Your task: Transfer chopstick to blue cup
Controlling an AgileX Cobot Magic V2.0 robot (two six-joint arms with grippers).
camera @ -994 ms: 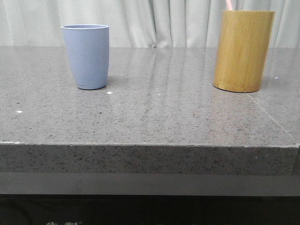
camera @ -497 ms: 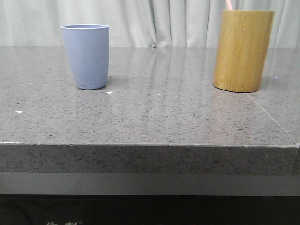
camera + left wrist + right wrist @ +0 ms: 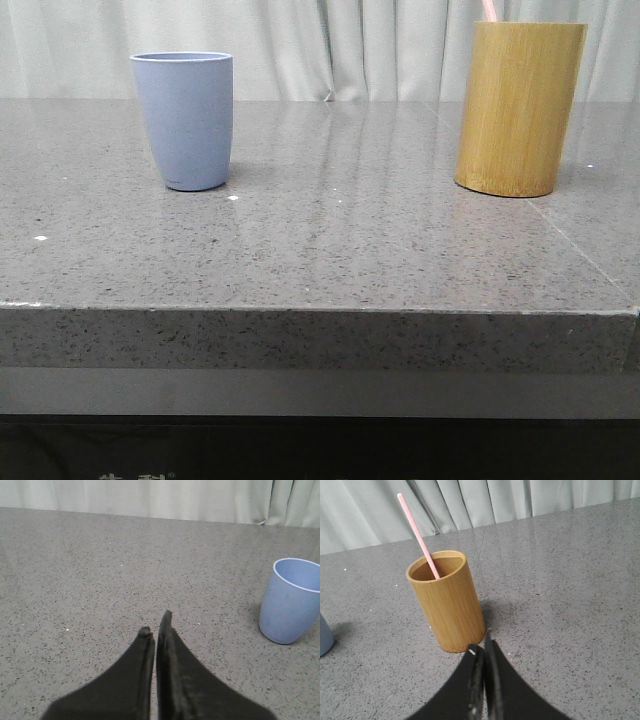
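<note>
The blue cup (image 3: pixel 185 120) stands upright on the left of the grey table; it also shows in the left wrist view (image 3: pixel 291 600), empty as far as I can see. A pale pink chopstick (image 3: pixel 418 535) leans inside the yellow-brown bamboo cylinder (image 3: pixel 447 600) on the right; only its tip (image 3: pixel 488 10) shows in the front view above the cylinder (image 3: pixel 517 108). My left gripper (image 3: pixel 155 624) is shut and empty over bare table, apart from the cup. My right gripper (image 3: pixel 481 645) is shut and empty, just in front of the cylinder's base. Neither gripper shows in the front view.
The grey speckled table (image 3: pixel 330 250) has its front edge near the camera. A pale curtain (image 3: pixel 330 45) hangs behind the table.
</note>
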